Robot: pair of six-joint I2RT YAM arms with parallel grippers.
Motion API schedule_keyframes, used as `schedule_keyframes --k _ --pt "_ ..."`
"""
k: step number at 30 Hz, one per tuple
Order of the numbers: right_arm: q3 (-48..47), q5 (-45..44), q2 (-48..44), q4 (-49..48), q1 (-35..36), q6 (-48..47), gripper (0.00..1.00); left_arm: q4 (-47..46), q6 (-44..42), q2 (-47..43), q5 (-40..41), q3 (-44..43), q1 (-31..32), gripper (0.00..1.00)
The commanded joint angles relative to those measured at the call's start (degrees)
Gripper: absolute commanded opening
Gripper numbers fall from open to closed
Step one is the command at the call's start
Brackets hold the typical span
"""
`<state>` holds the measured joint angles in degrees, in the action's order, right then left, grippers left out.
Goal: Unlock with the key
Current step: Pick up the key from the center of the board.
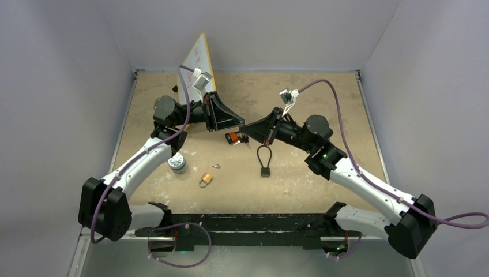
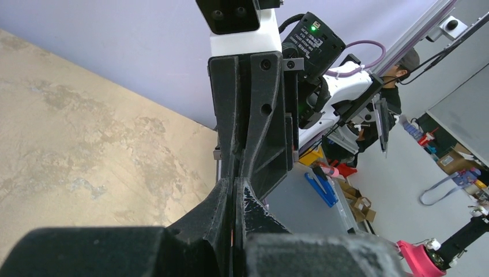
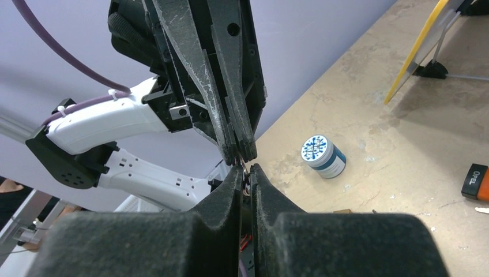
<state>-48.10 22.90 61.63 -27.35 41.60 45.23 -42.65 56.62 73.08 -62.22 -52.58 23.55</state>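
Above the middle of the mottled tan table [image 1: 323, 104], between lilac walls [image 1: 69, 86], the left gripper [image 1: 239, 122], fingers pressed together, meets tip to tip the right gripper [image 1: 249, 126], which pinches a small metal glint, probably the key [image 3: 246, 176], seemingly a handover for a better hold, while the black padlock [image 1: 264, 163] lies just below.

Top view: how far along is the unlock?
Done: nothing unlocked; the black padlock lies shut on the table. In hand: left gripper and right gripper meet tip to tip in midair, the right pinching a small metal piece, likely the key. Left: insert it, turn, open.
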Motion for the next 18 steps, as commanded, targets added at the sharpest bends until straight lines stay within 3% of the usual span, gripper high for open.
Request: schedule_keyframes --k 1,15,18 --pt "-0.25 1.46 0.98 -4.39 0.0 1.04 0.12 -7.78 3.81 0.19 0.06 1.12 -0.17 0.0" --pt "0.28 2.29 1.44 -4.78 -0.27 1.49 0.0 -8.36 4.53 0.54 4.06 1.44 -0.26 0.0" --pt "0.41 2.12 1.01 -4.11 -0.68 1.09 0.0 -3.57 3.01 0.45 6.21 1.09 -1.03 0.35"
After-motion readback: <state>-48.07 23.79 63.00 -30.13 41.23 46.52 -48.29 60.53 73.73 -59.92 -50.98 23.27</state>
